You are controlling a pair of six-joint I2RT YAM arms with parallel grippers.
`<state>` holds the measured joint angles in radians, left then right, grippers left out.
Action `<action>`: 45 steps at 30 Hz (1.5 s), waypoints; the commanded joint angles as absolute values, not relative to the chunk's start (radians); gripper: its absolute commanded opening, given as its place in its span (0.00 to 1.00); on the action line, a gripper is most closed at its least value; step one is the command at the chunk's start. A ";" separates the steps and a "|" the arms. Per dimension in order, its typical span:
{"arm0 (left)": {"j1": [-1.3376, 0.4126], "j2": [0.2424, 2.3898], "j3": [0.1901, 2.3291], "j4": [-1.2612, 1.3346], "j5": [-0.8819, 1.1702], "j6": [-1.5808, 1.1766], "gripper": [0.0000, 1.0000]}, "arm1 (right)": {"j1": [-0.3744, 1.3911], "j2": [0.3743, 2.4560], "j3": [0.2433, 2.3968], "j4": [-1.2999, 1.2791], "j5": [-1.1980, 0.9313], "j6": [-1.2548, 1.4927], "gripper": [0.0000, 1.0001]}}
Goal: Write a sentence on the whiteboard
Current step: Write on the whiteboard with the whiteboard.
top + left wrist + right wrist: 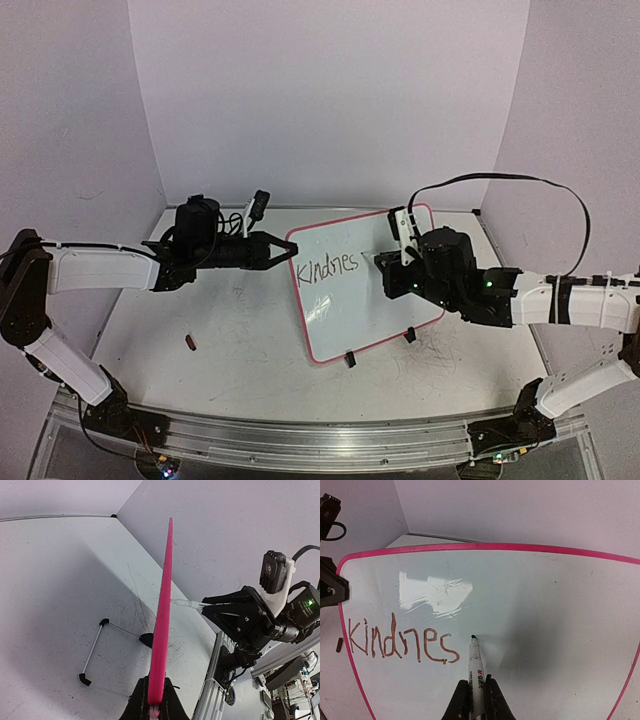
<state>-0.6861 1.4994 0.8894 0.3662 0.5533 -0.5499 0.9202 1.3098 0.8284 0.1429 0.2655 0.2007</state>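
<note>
Overhead from behind, wrist cameras close, all sharing whiteboard [352, 312]

Whiteboard [365, 300]: white, pink rim, rounded corners. It stands raised on two black clip feet, just right of worktop [230, 350] centre. Sentence [402, 642]: dark handwritten "Kindnes", left side.

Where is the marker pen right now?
In the right wrist view, the marker stands at the bottom middle, held by the right gripper, its tip at the whiteboard just right of the word "Kindnes".
</note>
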 commanded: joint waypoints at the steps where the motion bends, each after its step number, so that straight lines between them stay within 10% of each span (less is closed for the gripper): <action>1: -0.690 1.488 0.922 0.370 0.558 -0.573 0.00 | 0.931 1.320 0.857 0.160 0.247 0.182 0.00; 45: -0.690 1.500 0.932 0.370 0.563 -0.575 0.00 | 0.970 1.331 0.850 0.119 0.316 0.233 0.00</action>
